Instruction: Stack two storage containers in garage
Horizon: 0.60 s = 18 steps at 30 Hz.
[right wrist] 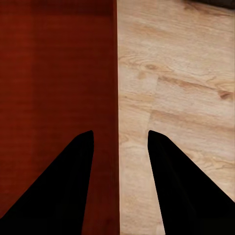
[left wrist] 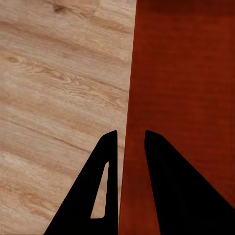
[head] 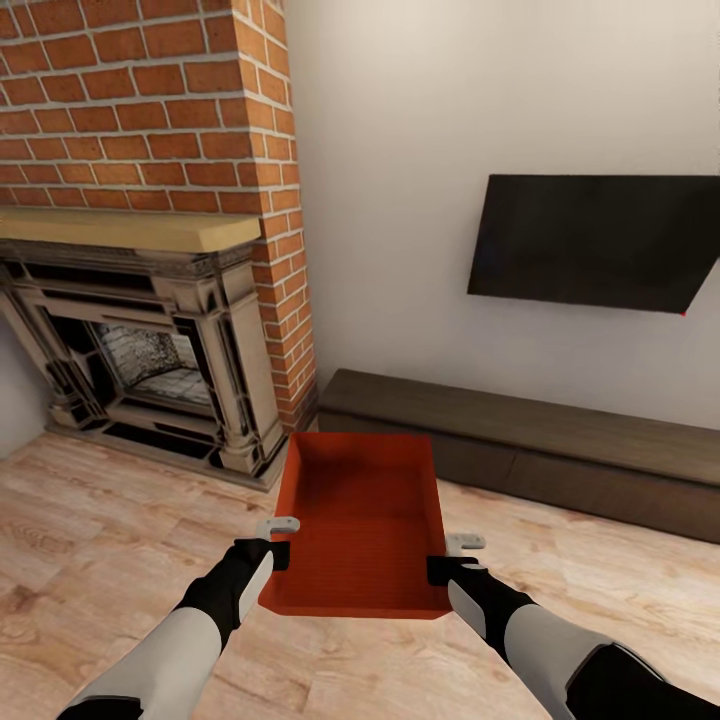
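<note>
- One orange-red bin [head: 362, 520] is held up over the wood-plank floor [head: 90, 540] between my arms, in front of the low dark cabinet [head: 560, 450] and beside the brick fireplace [head: 150, 330].
- Its long axis runs straight away from me, far end toward the cabinet and wall.
- Open side faces up; nothing inside, just the ribbed bottom.
- Left gripper [head: 278, 545] is narrowed onto the bin's left wall, one finger either side.
- Right gripper [head: 452, 560] straddles the right wall, wider apart; I cannot tell whether it pinches.
</note>
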### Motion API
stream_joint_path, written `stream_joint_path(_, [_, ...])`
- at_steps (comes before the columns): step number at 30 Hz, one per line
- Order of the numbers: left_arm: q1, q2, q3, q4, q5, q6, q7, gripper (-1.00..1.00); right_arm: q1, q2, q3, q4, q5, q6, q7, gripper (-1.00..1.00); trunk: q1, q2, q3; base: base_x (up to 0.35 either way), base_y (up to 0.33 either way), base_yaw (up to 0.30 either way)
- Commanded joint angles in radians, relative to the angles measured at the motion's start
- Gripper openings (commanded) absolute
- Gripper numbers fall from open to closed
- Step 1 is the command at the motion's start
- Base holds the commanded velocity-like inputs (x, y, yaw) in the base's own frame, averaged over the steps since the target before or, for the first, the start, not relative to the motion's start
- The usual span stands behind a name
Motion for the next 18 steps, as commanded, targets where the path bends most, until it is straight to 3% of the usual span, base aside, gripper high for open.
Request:
stream_joint_path(1, [-0.001, 0.004, 0.011, 0.0, -0.013, 0.009, 0.009, -1.0, 0.0, -0.001, 0.039, -0.008, 0.001, 0.006, -0.003, -1.0, 0.001, -0.002, 0.0, 0.0, 0.0, 0.0])
stream_joint_path(18, [-0.001, 0.004, 0.011, 0.0, -0.013, 0.009, 0.009, -1.0, 0.0, -0.001, 0.039, -0.008, 0.002, 0.007, -0.003, -1.0, 0.001, -0.002, 0.025, 0.0, 0.0, 0.0])
